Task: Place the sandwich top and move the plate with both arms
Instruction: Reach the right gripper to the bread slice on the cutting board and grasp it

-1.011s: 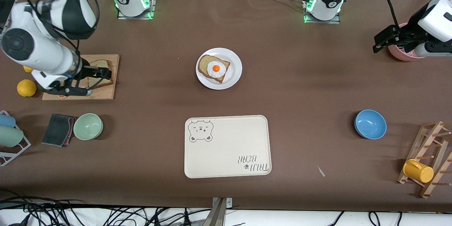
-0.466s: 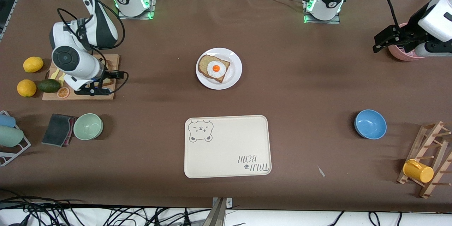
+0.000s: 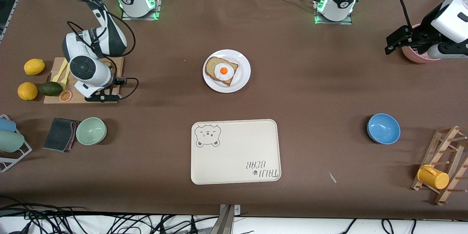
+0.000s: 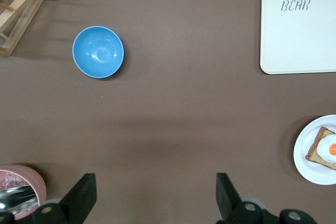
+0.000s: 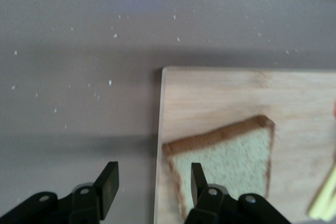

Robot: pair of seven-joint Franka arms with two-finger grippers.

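Observation:
The sandwich top [image 5: 231, 163], a plain tan slice with a brown crust, lies on a wooden cutting board [image 5: 220, 98] at the right arm's end of the table. In the front view my right arm hides it. My right gripper [image 5: 153, 182] hangs low at the board's edge [image 3: 75, 99] and is open. One finger is over the slice's crust and the other over the bare table. The white plate [image 3: 244, 62] sits mid-table and bears a bread slice with a fried egg [image 3: 221, 70]. My left gripper [image 4: 156, 195] waits open by a pink bowl [image 3: 416, 56].
Two lemons [image 3: 34, 66] and an avocado [image 3: 51, 88] lie by the board, and yellow cutlery lies on it. A green bowl [image 3: 91, 131] and a dark cloth [image 3: 60, 134] lie nearer the camera. So do the cream bear tray [image 3: 236, 151], a blue bowl [image 3: 383, 128] and a wooden rack with a yellow mug [image 3: 433, 176].
My right arm has swung in over the board and come down toward its edge nearest the plate. Its jaws have narrowed. The left arm has not moved.

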